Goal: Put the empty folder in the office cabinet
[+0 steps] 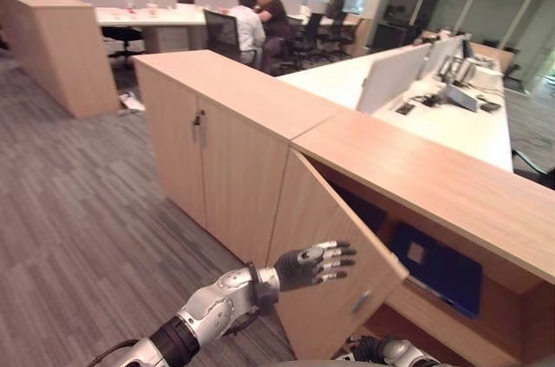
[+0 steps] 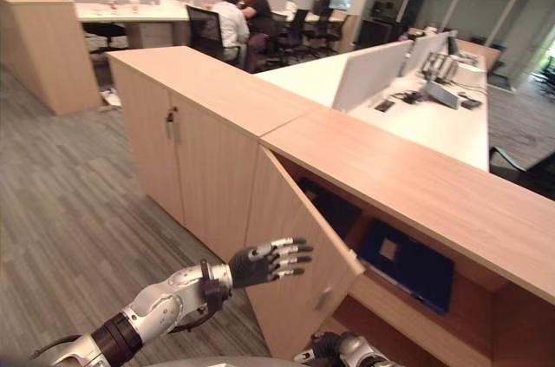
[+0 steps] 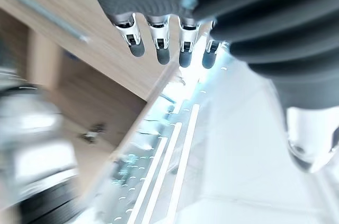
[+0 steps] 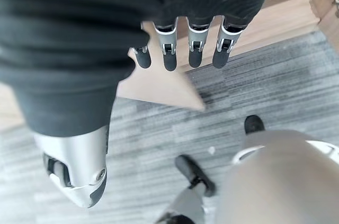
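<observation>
Nearest to us, our left hand is raised in front of the open cabinet door, with its fingers almost straight and relaxed, holding nothing; we cannot tell if the fingertips touch the wood of the door. The door hangs at an angle, swung out toward us, and a small metal handle sits near its lower edge. Behind the door, inside the office cabinet, the blue folder lies on the shelf, leaning a little, with a pale label on its cover. Our right hand is low, above the grey carpet floor, and in its wrist view the fingers are straight and empty, close to a corner of the wooden door. To the left of the open cabinet stands a second cabinet with both doors closed. Beyond the cabinets there is a long white surface with dividers and office items, and farther back people sit on chairs at another surface.
</observation>
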### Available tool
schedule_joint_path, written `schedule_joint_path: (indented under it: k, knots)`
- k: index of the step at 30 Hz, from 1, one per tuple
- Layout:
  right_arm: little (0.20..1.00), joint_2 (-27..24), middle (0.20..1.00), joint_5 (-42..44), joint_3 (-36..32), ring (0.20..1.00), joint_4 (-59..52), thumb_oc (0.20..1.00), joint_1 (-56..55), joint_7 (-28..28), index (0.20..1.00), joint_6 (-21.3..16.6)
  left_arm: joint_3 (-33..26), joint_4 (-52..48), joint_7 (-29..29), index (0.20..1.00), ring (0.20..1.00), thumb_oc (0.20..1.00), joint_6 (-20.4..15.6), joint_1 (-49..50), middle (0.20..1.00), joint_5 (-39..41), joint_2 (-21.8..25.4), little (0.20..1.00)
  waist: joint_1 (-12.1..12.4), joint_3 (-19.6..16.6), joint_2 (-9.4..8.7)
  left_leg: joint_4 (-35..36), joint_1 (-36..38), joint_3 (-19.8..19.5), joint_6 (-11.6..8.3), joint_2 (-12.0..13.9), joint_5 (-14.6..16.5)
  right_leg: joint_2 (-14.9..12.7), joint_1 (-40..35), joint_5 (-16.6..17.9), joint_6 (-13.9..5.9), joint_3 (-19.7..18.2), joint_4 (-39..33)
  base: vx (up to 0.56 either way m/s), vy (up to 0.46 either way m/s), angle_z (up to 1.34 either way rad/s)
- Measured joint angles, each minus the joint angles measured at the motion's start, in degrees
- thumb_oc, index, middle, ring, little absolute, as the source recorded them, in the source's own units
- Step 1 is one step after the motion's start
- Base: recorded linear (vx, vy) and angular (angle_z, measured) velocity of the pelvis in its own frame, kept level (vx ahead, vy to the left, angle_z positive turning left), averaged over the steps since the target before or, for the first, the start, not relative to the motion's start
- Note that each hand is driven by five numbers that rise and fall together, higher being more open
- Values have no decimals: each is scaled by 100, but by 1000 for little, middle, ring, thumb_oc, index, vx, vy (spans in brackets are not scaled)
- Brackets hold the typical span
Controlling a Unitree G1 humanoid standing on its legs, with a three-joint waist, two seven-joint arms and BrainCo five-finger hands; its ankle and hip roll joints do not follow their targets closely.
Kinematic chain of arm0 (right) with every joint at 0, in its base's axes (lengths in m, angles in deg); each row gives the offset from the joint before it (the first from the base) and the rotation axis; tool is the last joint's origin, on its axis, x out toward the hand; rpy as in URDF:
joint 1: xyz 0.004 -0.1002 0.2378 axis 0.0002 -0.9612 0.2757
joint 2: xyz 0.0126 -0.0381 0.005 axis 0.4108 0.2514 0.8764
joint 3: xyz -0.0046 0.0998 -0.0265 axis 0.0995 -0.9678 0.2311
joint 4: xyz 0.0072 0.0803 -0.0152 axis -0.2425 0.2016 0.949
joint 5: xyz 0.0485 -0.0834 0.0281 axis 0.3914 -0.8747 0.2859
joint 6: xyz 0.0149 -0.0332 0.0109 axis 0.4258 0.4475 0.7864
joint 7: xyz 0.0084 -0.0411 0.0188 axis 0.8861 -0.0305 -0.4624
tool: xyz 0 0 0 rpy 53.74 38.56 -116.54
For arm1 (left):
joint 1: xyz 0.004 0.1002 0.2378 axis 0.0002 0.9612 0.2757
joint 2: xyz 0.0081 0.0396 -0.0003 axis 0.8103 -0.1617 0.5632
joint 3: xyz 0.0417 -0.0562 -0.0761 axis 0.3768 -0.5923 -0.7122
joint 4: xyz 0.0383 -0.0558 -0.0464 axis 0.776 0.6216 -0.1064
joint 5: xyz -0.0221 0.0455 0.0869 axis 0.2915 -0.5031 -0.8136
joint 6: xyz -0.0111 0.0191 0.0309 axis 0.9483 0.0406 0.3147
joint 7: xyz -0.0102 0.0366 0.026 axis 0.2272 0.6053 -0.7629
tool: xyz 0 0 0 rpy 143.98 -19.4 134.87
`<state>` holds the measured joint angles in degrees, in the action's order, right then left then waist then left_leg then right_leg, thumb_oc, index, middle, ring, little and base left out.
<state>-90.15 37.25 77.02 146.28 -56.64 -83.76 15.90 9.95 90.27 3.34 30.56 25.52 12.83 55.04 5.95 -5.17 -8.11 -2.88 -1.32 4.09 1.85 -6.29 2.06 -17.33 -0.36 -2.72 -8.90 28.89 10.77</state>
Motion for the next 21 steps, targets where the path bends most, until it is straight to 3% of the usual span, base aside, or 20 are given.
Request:
schedule_joint_path:
  k: [5,8,11,13,16,18,19,21]
  knots:
    - [1000,-45,1000,16,-170,1000,3,1000,-40,37,1000,-10,-311,18,117,1000,1000,1000,-73,0,1000,269,-27,1000,-75,104,-5,-59,19,-32,17,43,-18,44,-47,-33,65,24,25,-4,-7,-3]
    - [1000,-114,1000,193,-471,1000,70,1000,-255,15,1000,-133,-508,141,112,1000,1000,1000,-118,115,1000,334,181,1000,-112,197,-74,-4,124,-11,188,48,-122,50,-100,-100,81,29,77,-17,-35,2]
    - [1000,-1215,1000,-419,-705,1000,570,1000,-762,28,1000,-135,-598,188,72,1000,1000,1000,-107,172,1000,300,718,1000,-225,401,-188,87,235,-27,185,18,-115,27,-176,-139,22,50,71,-42,-32,1]
    - [1000,-1501,1000,-526,-794,1000,676,1000,-958,38,1000,-25,-597,206,55,1000,1000,1000,-103,193,1000,185,797,1000,-350,488,-275,93,241,16,185,26,-114,36,-151,-139,23,10,73,-58,-7,-14]
    - [1000,-1116,1000,-508,-1094,1000,628,1000,-1112,30,1000,-27,-751,398,-38,1000,1000,1000,-80,596,1000,80,763,1000,-498,508,-261,174,267,149,159,51,-87,17,-64,-141,26,-69,86,-46,2,-26]
    - [1000,-652,1000,-413,-1346,1000,511,1000,-1127,29,1000,-35,-1489,822,-60,1000,1000,1000,6,1392,1000,92,556,1000,-515,574,-94,212,245,235,162,69,-87,8,-3,-88,42,-55,58,-12,-7,-26]
    - [1000,-488,1000,-345,-1491,1000,423,1000,-1142,27,1000,-63,-1823,982,-48,1000,1000,1000,57,1819,1000,86,604,1000,-518,596,-32,221,227,275,164,101,-78,25,29,-117,34,-61,32,-56,-4,-23]
    - [1000,-468,1000,-130,-1514,1000,423,1000,-1131,42,1000,-4,-1718,1071,-35,1000,1000,1000,135,2279,1000,48,1058,1000,-392,633,67,207,215,434,171,141,-138,69,71,105,28,-37,-76,-104,11,-33]
